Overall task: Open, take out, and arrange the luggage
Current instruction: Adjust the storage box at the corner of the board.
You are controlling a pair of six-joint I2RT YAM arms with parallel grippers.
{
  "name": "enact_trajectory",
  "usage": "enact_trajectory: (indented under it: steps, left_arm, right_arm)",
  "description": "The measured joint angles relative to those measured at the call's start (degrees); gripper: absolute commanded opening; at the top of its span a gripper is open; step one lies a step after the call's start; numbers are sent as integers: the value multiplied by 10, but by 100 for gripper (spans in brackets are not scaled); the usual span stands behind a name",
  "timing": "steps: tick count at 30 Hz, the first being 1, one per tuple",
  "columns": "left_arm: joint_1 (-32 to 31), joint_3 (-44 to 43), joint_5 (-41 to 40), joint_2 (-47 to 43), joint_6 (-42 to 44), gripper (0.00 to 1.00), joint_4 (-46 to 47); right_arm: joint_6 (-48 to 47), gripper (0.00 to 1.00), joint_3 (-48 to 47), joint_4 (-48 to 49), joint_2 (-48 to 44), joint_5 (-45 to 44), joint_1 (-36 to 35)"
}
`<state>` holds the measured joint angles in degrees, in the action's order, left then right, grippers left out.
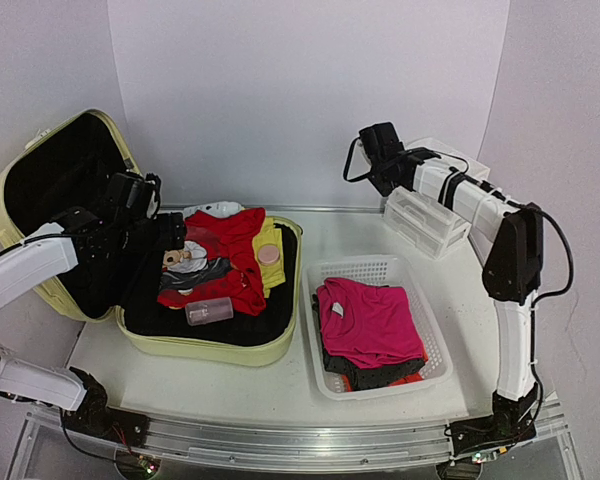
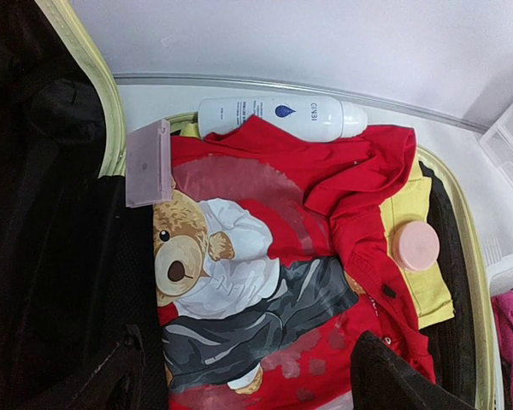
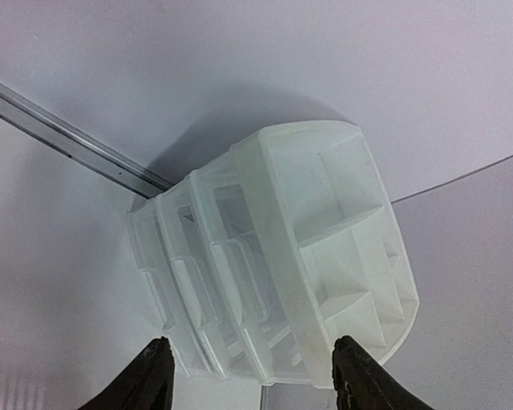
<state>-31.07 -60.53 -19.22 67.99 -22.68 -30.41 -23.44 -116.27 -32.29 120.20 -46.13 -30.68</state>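
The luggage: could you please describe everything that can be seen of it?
The luggage is a pale yellow-green hard shell with rounded corners and black fabric lining. It lies open on the left of the table, its lid leaning back toward the left. Inside lie a red teddy-bear shirt, a yellow garment, a white bottle, a round pink cap and a small clear bottle.

Robot test lab, white table (image 1: 180, 375) closed in by plain white walls (image 1: 310, 90), shiny metal rail (image 1: 310, 442) along the near edge, left robot arm (image 1: 25, 272) and right robot arm (image 1: 515, 340) bolted on there.
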Motion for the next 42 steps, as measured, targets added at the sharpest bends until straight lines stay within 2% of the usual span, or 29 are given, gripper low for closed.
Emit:
enact_trajectory:
  steps: [4,11,21,29,42]
  left_arm:
    - [0,3,4,-5,0,84,0]
    - [0,4,11,-6,2,84,0]
    - [0,4,16,1,2,84,8]
    - [0,10,16,1,2,84,12]
    - [0,21,16,1,1,84,12]
  right_arm:
    - [-64,60,-54,-2,60,-42,8]
    - [-120,56,-71,-8,109,-51,29]
    - [-142,53,-66,-13,135,-41,46]
    - [-118,53,-58,-32,157,-30,50]
    - [-118,50,-54,-17,206,-57,50]
